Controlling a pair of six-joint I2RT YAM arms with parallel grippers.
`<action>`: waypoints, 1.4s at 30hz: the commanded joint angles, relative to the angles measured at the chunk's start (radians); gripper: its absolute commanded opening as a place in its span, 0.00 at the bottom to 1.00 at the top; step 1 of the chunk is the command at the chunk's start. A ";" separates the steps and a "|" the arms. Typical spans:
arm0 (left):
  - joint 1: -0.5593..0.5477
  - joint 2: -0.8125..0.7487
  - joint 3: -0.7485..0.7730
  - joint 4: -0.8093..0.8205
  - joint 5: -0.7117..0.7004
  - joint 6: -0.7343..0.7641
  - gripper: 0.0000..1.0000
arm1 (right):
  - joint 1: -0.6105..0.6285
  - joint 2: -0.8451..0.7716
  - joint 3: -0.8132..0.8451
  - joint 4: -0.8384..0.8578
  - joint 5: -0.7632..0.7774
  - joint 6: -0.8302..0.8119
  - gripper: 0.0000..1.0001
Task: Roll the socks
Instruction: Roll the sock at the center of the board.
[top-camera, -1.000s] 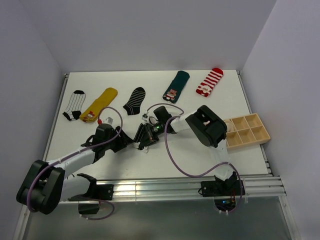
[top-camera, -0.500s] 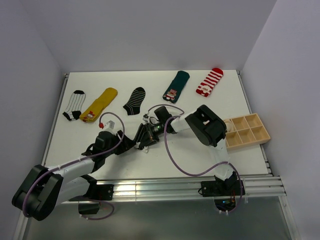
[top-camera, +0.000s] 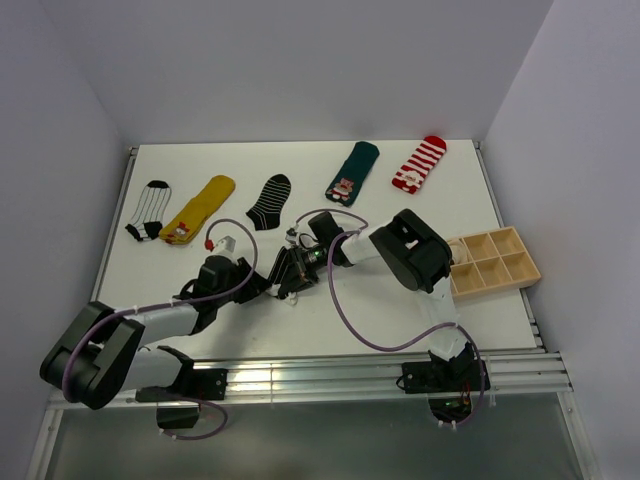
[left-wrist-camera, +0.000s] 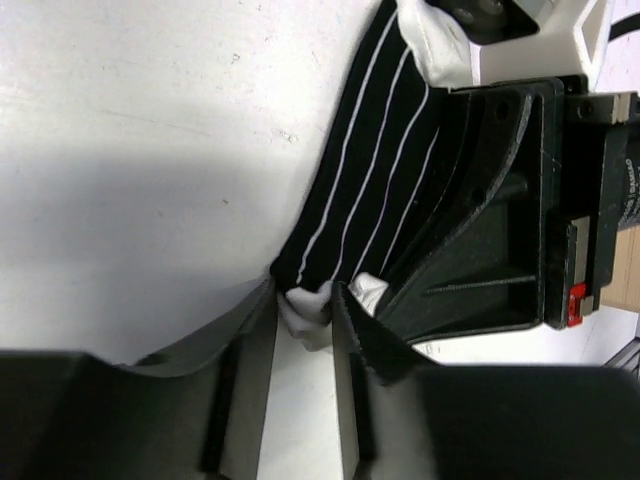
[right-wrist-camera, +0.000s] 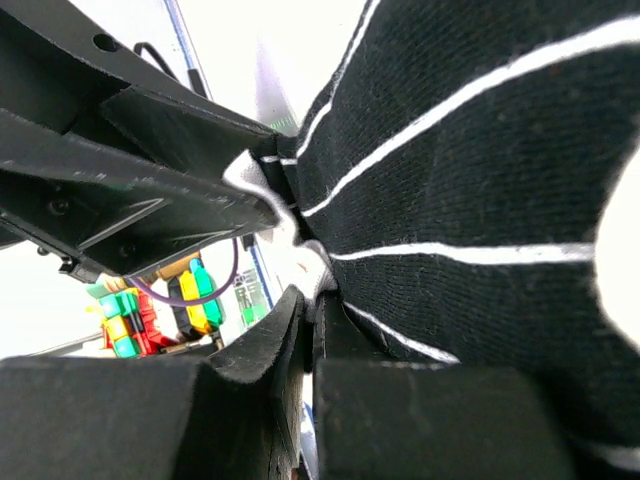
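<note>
Sock (left-wrist-camera: 380, 190) lies mid-table (top-camera: 500, 320), between both arms. Right gripper (right-wrist-camera: 308, 300) is clamped on one edge as an anchor. Left gripper (left-wrist-camera: 305, 325) is narrow and pinches the white tip, presumably to start the roll.

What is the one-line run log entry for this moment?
left end effector: pinches white end of black striped sock | right end effector: shut on same sock | other socks on table: flat, unrolled

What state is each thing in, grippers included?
pinstriped black sock, held by both grippers
left gripper, closed on its white tip
right gripper, shut on its edge
white striped sock, flat
yellow sock, flat
black striped sock, flat
green sock, flat
red striped sock, flat
wooden tray, holding a rolled sock
</note>
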 joint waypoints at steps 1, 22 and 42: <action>-0.011 0.042 0.018 -0.029 -0.038 0.032 0.31 | -0.009 0.023 0.020 -0.022 0.017 0.001 0.00; -0.008 0.166 0.369 -0.574 -0.020 0.082 0.00 | 0.092 -0.393 -0.075 -0.230 0.654 -0.436 0.39; 0.021 0.318 0.561 -0.732 0.079 0.180 0.00 | 0.579 -0.440 -0.146 -0.065 1.514 -0.778 0.39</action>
